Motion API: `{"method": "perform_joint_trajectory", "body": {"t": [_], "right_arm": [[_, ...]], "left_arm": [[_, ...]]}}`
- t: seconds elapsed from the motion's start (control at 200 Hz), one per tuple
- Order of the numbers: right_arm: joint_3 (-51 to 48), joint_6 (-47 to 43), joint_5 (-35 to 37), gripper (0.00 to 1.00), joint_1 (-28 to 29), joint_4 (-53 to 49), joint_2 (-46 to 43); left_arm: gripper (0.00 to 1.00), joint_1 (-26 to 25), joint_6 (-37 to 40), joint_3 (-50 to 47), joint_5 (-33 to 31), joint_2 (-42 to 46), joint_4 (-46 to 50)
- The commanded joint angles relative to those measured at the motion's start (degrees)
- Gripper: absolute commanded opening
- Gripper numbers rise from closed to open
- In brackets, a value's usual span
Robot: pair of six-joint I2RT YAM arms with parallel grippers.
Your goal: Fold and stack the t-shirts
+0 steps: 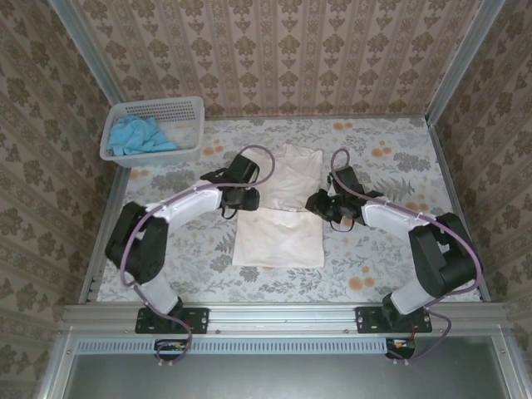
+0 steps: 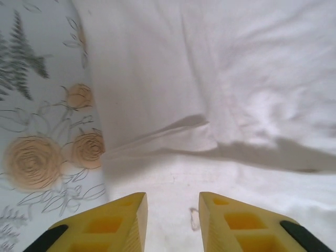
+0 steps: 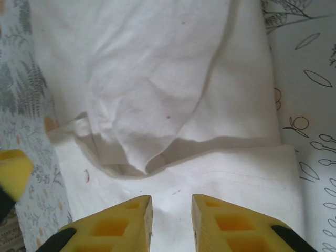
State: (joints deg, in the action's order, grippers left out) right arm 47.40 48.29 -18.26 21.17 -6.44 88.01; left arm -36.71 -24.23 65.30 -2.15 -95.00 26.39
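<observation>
Cream-white t-shirt [image 1: 278, 237] lies lengthwise away from the bases, its fold line running between the left gripper [image 1: 244, 199] and the right gripper [image 1: 319, 204], both equally near with jaws slightly parted and empty.

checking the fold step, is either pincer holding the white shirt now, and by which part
Nothing is held. The left pincer and the right pincer both stand open over the white shirt, with no cloth between their fingers.

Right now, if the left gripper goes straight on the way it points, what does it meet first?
Most likely the white shirt: the left gripper points at its folded edge with nothing in between, though depth is unclear.
</observation>
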Motion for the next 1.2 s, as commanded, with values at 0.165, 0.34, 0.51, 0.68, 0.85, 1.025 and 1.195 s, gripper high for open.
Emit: {"method": "perform_joint_trajectory", "body": {"t": [0.165, 0.34, 0.51, 0.68, 0.85, 1.025, 1.195], "right_arm": [[-6.40, -2.44, -1.07, 0.55, 1.82, -9.47, -11.76], [-13.92, -3.05, -1.23, 0.66, 3.91, -18.88, -23.21], [-21.94, 0.64, -3.60, 0.67, 6.99, -17.01, -28.21], [-23.59, 3.09, -3.32, 0.65, 11.33, -11.76, -24.17], [-24.57, 4.71, -2.07, 0.57, 11.61, -7.28, -21.78], [-23.85, 4.42, -2.06, 0.43, 11.70, -5.89, -18.98], [-23.45, 4.10, -0.55, 0.34, 11.66, -5.95, -18.57]], "left_arm": [[0.46, -1.75, -3.61, -10.82, 0.16, 15.96, 3.54], [0.48, -4.56, -8.25, -21.40, 1.61, 27.38, 9.77], [0.49, -4.83, -14.68, -31.26, 10.20, 33.64, 5.83], [0.47, -4.86, -18.44, -35.24, 16.00, 32.56, -0.33], [0.43, -4.53, -21.18, -37.71, 17.58, 31.08, -4.33], [0.38, -4.03, -22.84, -39.18, 16.05, 30.40, -5.50], [0.38, -3.93, -21.93, -38.57, 15.97, 28.90, -4.98]]}}
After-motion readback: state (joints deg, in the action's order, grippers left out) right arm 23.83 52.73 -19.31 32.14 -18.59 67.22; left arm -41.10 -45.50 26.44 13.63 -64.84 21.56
